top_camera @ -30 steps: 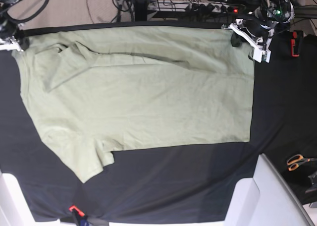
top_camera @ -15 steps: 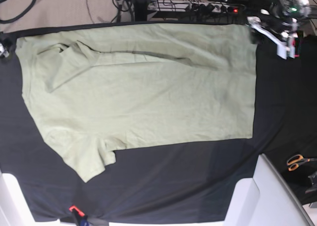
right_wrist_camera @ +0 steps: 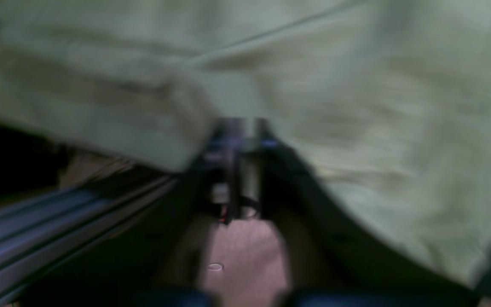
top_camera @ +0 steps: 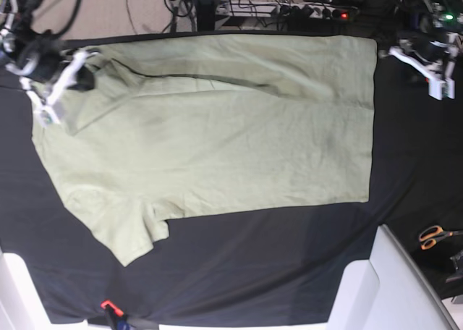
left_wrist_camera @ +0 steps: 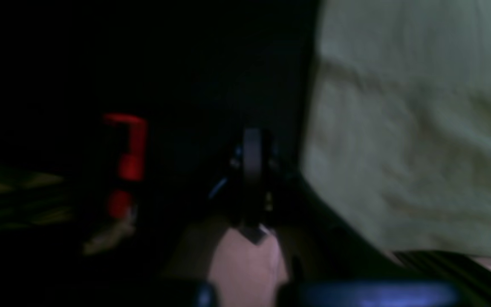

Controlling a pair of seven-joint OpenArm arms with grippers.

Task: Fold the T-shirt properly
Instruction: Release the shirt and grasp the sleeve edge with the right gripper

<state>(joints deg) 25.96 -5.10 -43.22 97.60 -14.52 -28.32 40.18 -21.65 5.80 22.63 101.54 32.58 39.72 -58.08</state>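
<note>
We see T-shirt (top_camera: 217,127) lying long axis left-right; right gripper (top_camera: 58,87) over sleeve end, nearer, jaws together, seemingly empty; left gripper (top_camera: 432,73) pressed together, just off hem.

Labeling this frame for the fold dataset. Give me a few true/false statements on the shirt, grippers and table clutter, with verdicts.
1. The T-shirt lies spread on the black table cloth. True.
2. The left gripper clamps the shirt's hem. False: it sits shut off the shirt, over black cloth beside the hem edge.
3. The right gripper is at the shirt's collar-end corner, near the folded-in sleeve. True.
4. Both sleeves lie spread outward. False: the far sleeve is folded in over the body; only the near sleeve sticks out.
5. Orange-handled scissors lie on the shirt. False: they lie off the cloth, past the white panel.
</note>
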